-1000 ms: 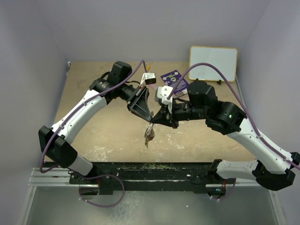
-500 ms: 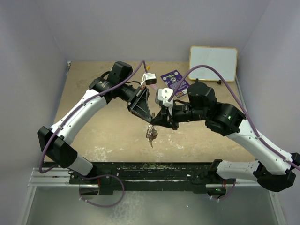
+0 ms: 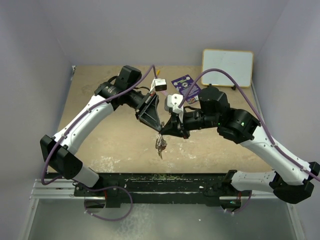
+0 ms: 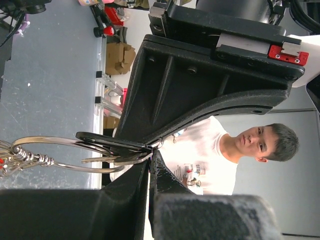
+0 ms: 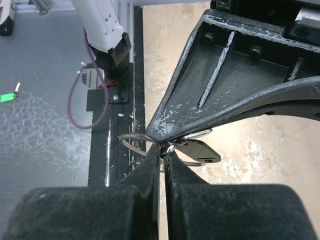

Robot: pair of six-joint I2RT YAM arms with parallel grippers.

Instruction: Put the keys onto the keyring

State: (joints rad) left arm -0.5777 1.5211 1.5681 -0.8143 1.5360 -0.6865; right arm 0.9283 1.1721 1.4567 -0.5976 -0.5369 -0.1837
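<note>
Keyring (image 4: 60,140) tight in left pincer (image 4: 150,159), right pincer (image 5: 163,150)

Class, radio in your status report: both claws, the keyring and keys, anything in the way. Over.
Left claw shut, right claw shut, tips meeting on the keyring. Keys bunched, dangling below the claws. Nothing blocking.

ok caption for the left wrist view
Left gripper and right gripper, both shut, meet tip to tip at the thin silvery wire keyring.

Two end effectors (image 4: 150,159) (image 5: 162,150), one keyring (image 4: 55,139)
</note>
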